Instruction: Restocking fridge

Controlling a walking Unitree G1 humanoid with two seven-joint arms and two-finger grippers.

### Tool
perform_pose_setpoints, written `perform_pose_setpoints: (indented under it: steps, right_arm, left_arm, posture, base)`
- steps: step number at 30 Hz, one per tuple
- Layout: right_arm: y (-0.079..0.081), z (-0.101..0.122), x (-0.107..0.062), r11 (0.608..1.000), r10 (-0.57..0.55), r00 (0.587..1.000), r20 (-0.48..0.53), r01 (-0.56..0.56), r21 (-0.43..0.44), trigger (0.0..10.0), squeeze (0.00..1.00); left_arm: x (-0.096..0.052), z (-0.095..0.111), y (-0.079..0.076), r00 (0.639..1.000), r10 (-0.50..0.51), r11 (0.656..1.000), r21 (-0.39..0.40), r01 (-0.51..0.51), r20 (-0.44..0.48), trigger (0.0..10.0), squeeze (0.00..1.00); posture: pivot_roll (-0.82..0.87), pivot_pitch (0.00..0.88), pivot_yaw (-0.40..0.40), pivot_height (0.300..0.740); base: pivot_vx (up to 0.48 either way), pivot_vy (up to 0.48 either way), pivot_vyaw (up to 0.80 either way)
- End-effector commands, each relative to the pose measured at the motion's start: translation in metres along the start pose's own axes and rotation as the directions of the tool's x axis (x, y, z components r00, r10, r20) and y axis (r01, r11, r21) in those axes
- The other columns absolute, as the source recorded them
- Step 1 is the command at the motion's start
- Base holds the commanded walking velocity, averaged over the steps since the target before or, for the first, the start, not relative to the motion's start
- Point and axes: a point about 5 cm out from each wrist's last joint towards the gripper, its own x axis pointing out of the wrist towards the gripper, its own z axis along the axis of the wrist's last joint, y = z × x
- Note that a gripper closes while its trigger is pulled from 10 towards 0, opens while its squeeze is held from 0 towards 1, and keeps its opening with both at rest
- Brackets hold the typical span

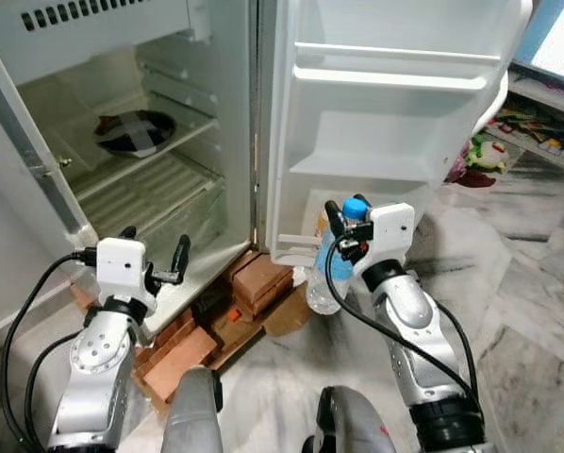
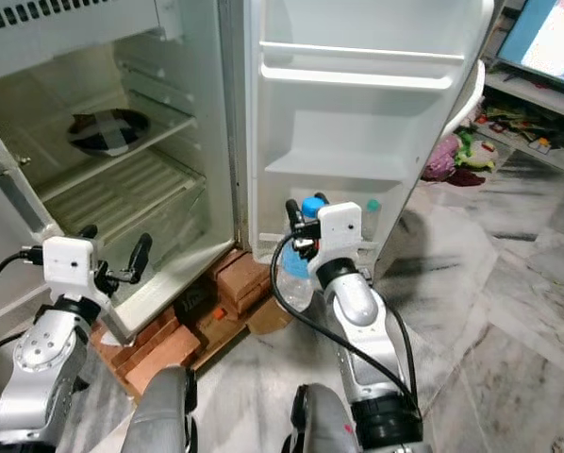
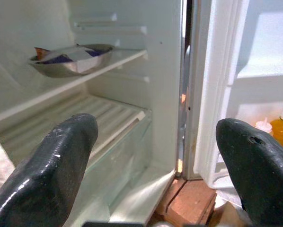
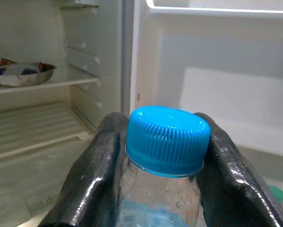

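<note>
While clamped just under its blue cap by right gripper (image 1: 346,229), water bottle (image 1: 327,274) upright, just before fridge door (image 1: 395,123), bottom door rack (image 2: 357,247) right behind; left gripper (image 1: 155,253) spread empty, nearer main compartment.

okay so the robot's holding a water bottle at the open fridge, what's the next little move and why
Probably carry the bottle forward toward the door's bottom shelf. The right gripper is shut on its neck, upright, just short of that shelf, where other bottles stand.

right hand (image 2: 302,226) grips water bottle (image 2: 298,269) | by open fridge door (image 2: 357,113) | left hand (image 2: 112,253) spread
</note>
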Motion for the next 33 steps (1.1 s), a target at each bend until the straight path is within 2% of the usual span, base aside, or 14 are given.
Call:
perform_pose_setpoints:
  steps: [1,33]
  right_arm:
    - [-0.0012,0.0095,0.0028,1.000,0.007,0.999,0.038,-0.006,-0.018,10.0,0.00]
    - [0.0018,0.0096,0.0049,0.999,0.044,0.998,0.034,-0.043,-0.028,10.0,0.00]
  left_arm:
    - [0.0003,0.0036,-0.0010,1.000,-0.006,1.000,-0.005,0.006,0.018,10.0,0.00]
    - [0.0027,0.0037,-0.0026,1.000,-0.010,1.000,-0.007,0.010,0.020,10.0,0.00]
  posture:
    - [0.08,0.091,-0.059,0.647]
    - [0.08,0.096,-0.061,0.647]
  base:
    - [0.266,0.000,0.00]
    - [0.297,0.000,0.00]
